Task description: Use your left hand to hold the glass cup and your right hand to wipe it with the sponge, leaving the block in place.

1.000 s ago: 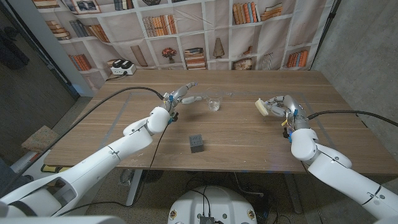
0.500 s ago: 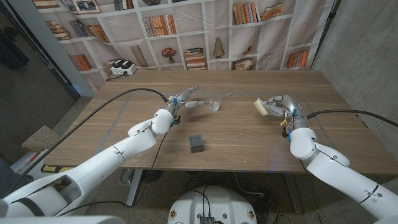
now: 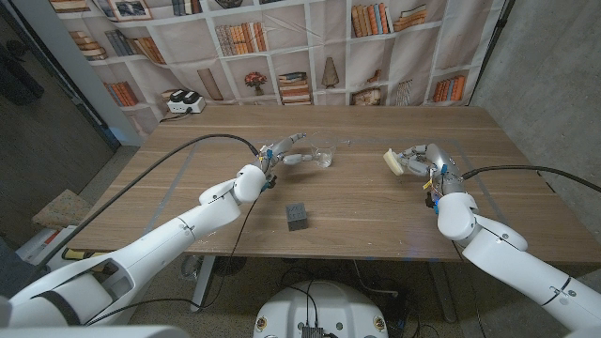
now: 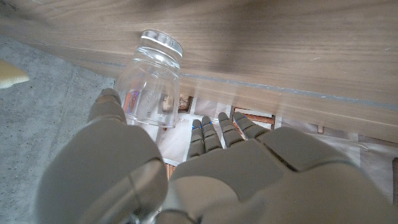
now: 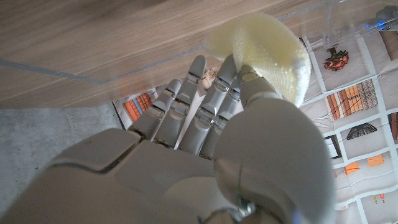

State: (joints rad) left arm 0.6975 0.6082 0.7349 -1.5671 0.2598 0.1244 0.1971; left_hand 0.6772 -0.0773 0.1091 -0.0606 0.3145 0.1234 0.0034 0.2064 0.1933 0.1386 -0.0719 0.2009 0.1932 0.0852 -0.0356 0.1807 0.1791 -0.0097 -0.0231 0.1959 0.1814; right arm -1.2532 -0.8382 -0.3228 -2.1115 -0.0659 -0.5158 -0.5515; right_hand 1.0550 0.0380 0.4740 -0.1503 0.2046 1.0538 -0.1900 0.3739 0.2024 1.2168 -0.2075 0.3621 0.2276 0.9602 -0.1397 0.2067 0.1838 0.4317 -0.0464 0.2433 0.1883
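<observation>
Glass cup [image 3: 324,158] just ahead of our left hand's [image 3: 293,154] open fingers, ungripped; careless closing topples it. Right hand [image 3: 421,161] pinches sponge [image 3: 395,161].

A wooden worktop [image 3: 376,202] fills the middle of the head view, with pale tape lines [image 3: 183,174] running across its surface. Behind it, along the top of the frame, hangs a backdrop printed with bookshelves [image 3: 282,47], showing rows of books, vases and a picture frame. At the upper left, just beyond the worktop's far corner, sits a white charger holding two dark batteries [image 3: 183,102]. A grey concrete wall [image 3: 554,84] stands at the upper right. At the left edge, a tan cushion [image 3: 58,208] lies on the floor.
</observation>
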